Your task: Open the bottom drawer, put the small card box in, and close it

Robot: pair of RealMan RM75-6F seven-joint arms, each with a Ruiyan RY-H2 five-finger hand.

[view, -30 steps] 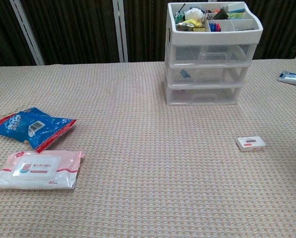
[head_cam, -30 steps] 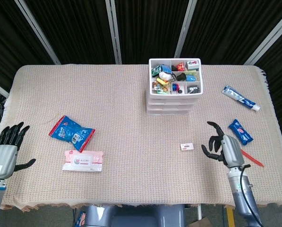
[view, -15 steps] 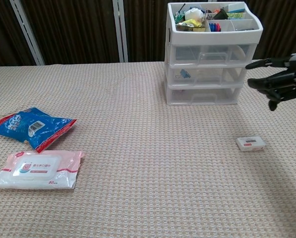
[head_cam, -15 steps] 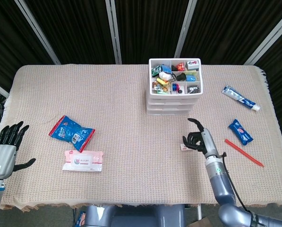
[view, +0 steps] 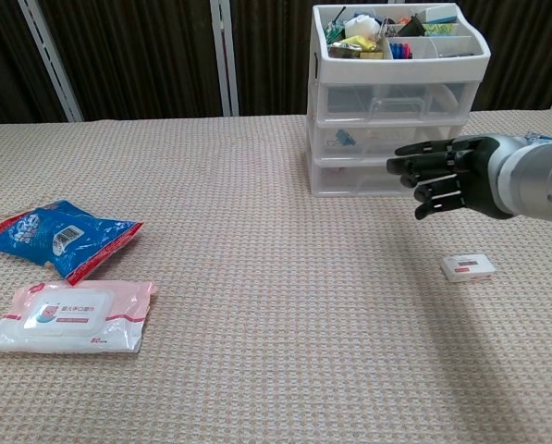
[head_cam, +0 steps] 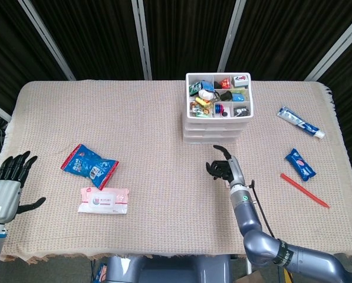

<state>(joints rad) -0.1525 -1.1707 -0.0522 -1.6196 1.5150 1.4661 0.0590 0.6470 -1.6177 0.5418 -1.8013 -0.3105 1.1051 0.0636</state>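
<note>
Nothing is finished: the bottom drawer (view: 375, 176), upper right of the chest view, is sitting closed. The right hand (view: 442, 173) is hovering before it, fingers loosely curled, grasping nothing. The small card box (view: 468, 267) is lying on the tabletop (view: 257, 277), lower right. The left hand (head_cam: 7, 186) is resting released, far left.

Black fingers are set on silver-grey palms on the left hand (head_cam: 9, 188) and right hand (view: 453, 175); grey rounded forearms are seen.
</note>
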